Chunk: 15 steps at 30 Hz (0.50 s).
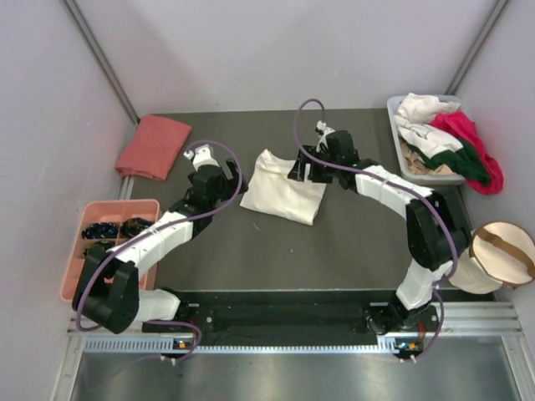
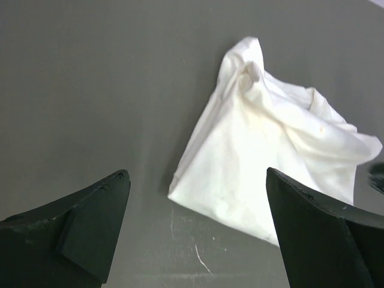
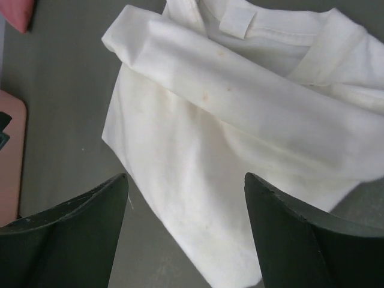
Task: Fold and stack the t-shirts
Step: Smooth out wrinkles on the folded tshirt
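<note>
Dark fingers of the left gripper (image 2: pixel 196 180) frame the lower corners of the left wrist view. The jaws are spread wide and nothing is held between them. A corner of the cream-white t-shirt (image 2: pixel 258 162) is seen just beyond them, on the dark table (image 2: pixel 90 72).

The right gripper (image 3: pixel 186 177) is likewise seen with its jaws apart and empty, poised over the body of the same shirt, whose collar tab faces up.

In the top view, the cream-white t-shirt (image 1: pixel 282 190) is located at the table centre. It is partly folded into a rough rectangle, with the left gripper (image 1: pixel 219 171) just beside its left edge and the right gripper (image 1: pixel 305 171) at its far edge. A salmon-pink shirt (image 1: pixel 153 146) is laid folded at the far left. Further shirts (image 1: pixel 443 138) are heaped in the grey bin (image 1: pixel 418 175) at the far right.

The step in hand is judged to be the folding of the cream-white shirt, between grasps. The folds appear loose and wrinkled. For the next move, a fresh grasp on an edge or two corners is probably required, either to complete the fold or to carry the shirt to the salmon-pink one.
</note>
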### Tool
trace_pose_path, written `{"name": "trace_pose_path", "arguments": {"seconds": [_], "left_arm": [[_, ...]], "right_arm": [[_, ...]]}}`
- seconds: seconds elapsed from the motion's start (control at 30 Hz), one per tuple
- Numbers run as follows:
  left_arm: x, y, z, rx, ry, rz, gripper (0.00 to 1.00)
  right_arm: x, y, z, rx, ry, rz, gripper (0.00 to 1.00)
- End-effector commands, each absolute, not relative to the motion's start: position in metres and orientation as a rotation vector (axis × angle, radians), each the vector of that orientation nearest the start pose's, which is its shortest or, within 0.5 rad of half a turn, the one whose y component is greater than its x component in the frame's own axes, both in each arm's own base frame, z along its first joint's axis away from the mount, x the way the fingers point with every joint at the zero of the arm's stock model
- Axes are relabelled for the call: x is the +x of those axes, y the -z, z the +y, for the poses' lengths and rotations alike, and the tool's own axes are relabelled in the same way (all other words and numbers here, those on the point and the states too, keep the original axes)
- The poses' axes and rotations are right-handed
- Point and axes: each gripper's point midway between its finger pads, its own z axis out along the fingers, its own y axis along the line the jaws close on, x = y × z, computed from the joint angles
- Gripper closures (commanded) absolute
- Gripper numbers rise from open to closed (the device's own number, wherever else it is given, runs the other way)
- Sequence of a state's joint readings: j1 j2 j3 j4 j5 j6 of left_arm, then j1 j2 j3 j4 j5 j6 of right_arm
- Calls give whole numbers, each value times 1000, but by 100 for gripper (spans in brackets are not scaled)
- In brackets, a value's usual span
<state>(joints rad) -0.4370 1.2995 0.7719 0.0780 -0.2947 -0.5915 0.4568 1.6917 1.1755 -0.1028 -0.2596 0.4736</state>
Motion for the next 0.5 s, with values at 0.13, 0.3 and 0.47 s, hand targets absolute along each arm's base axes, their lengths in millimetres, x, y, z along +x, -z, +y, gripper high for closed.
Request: {"name": "trace_pose_path", "arguments": {"seconds": [0.13,0.3,0.47], "left_arm": [[352,-151,-154,-353,471,2010,1],[349,-155,-146,-351,426,2004,1],[350,-153,-146,-345,417,2011,1]], "right_arm": [[412,-136,340,-312,-962,2280,21],[420,-142,364,-311,-1039,2260,21],[429,-135,370,-303,-1048,2268,20]]}}
